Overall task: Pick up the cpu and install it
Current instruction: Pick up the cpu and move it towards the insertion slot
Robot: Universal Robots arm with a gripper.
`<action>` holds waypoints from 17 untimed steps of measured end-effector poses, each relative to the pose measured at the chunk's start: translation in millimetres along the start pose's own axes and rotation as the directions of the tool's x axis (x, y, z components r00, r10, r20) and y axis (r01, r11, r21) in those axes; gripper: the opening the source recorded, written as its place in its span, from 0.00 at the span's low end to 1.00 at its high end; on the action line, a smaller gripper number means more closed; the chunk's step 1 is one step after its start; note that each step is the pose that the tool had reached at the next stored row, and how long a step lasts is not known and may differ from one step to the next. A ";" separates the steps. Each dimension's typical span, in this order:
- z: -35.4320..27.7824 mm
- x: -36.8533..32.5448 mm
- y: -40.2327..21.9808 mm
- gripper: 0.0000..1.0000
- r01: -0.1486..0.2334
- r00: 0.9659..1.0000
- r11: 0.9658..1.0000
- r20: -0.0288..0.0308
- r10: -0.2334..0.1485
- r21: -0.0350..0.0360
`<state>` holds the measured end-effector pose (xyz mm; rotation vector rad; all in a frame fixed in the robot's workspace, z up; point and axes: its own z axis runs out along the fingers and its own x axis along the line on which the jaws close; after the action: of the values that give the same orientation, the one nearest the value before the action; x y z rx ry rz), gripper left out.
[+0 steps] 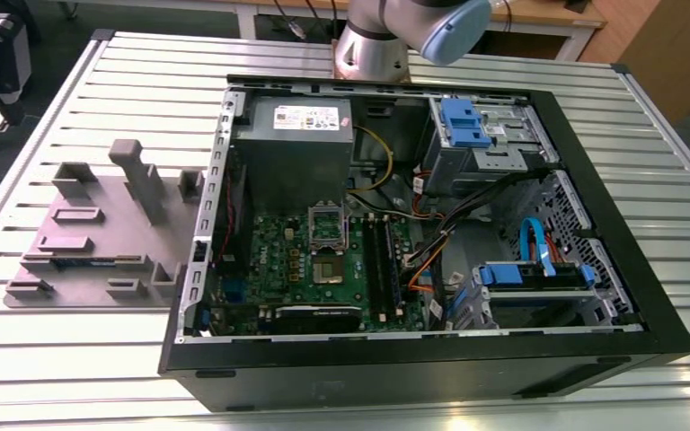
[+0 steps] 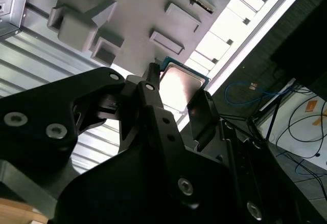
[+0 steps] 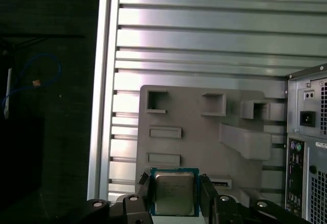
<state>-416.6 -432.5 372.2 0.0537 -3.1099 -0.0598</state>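
Observation:
The cpu (image 3: 173, 192) is a small square chip with a silvery top and a thin blue-green rim. It sits between the two black fingers of my gripper (image 3: 175, 185), which is shut on it by its opposite edges. The chip hangs well above the grey fixture plate (image 3: 194, 137) on the slatted table. In the second wrist view the cpu (image 2: 181, 83) shows from below, flat between the fingers (image 2: 152, 81) of the gripper (image 2: 176, 95). In the exterior view the green motherboard (image 1: 309, 269) lies in the open computer case (image 1: 609, 224), its socket frame (image 1: 324, 218) tilted up.
The grey fixture plate (image 1: 82, 238) with raised blocks and slots lies at the exterior view's left of the case. A grey power supply box (image 1: 291, 144) sits at the back of the case. Cables and blue drive brackets (image 1: 465, 121) fill the case's other side. The arm's base (image 1: 375, 45) stands behind the case.

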 end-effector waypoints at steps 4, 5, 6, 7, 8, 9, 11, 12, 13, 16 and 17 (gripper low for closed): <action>-0.2 -7.3 -0.5 0.47 0.000 1.000 1.000 0.000 0.000 0.000; -0.3 -9.1 -0.6 0.47 0.000 1.000 1.000 0.000 0.000 0.000; -0.3 -11.0 -0.8 0.47 0.000 1.000 1.000 0.000 0.000 0.000; -0.4 -12.8 -0.9 0.47 0.000 1.000 1.000 0.000 0.000 0.000; -0.5 -14.7 -1.1 0.47 0.000 1.000 1.000 0.000 0.000 0.000; -0.5 -16.6 -1.3 0.47 0.000 1.000 1.000 0.000 0.000 0.000; -0.7 -20.4 -1.6 0.47 0.000 1.000 1.000 0.000 0.000 0.000; -0.7 -22.2 -1.7 0.47 0.000 1.000 1.000 0.000 0.000 0.000; -0.8 -24.0 -1.9 0.47 0.000 1.000 1.000 0.000 0.000 0.000; -0.9 -29.7 -2.5 0.47 0.000 1.000 1.000 0.000 0.000 0.000; -1.0 -31.5 -2.6 0.47 0.000 1.000 1.000 0.000 0.000 0.000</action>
<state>-385.1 -434.1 372.2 0.0538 -3.1099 -0.0598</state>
